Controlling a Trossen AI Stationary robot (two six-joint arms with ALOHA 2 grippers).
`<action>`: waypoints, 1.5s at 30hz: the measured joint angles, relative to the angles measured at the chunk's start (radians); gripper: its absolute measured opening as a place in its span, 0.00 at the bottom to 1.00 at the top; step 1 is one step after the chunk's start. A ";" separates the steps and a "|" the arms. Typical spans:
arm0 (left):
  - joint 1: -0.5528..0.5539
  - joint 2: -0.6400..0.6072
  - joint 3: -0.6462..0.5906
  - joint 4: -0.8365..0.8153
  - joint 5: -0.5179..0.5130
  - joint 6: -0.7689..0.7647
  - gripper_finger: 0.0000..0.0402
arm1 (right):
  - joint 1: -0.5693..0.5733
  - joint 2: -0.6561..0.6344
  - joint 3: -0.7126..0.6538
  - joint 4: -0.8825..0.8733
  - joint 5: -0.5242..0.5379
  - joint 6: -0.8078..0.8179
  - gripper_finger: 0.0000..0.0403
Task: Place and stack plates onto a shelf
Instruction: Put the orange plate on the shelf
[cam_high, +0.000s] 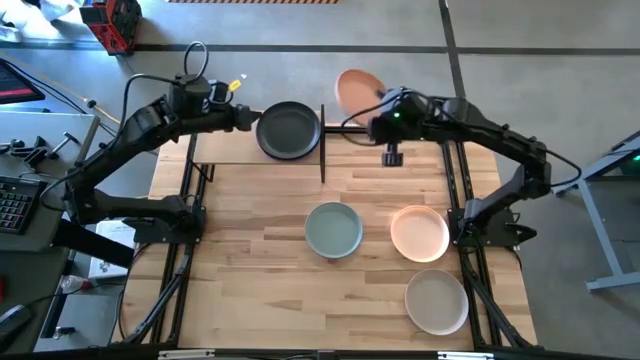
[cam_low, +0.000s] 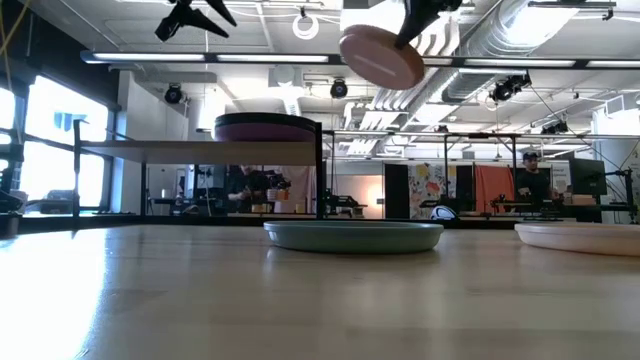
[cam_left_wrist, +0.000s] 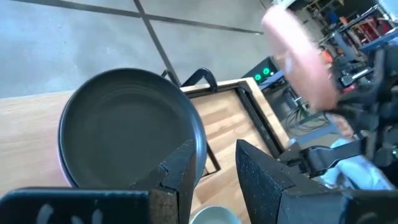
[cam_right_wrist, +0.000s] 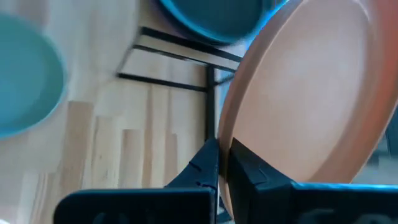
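shelf (cam_high: 225, 148) left half: bare | right half: dark plate (cam_high: 288, 130) (stacked) | corner post (cam_high: 322, 142) beside it

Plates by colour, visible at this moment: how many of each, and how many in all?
Black or dark grey: 1, top of the shelf stack
Purple: 1, under it in that stack
Peach: 2, one held in the right gripper, one on the table
Sage green: 1
Beige: 1
Total: 6 visible

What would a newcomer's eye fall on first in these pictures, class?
A peach plate hangs tilted in the air, pinched at its rim by the right gripper just beyond the shelf's right end. A black plate tops the stack on the shelf, with the left gripper open beside it.
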 joint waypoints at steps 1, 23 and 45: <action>0.000 0.000 0.001 0.001 0.000 -0.010 0.26 | 0.007 0.010 0.000 -0.001 -0.016 -0.030 0.00; -0.009 0.172 0.001 -0.006 0.142 -0.068 0.26 | 0.209 0.183 0.000 0.021 -0.056 -0.342 0.00; -0.065 0.222 0.000 -0.067 0.232 -0.076 0.26 | 0.306 0.206 0.000 0.031 -0.056 -0.373 0.00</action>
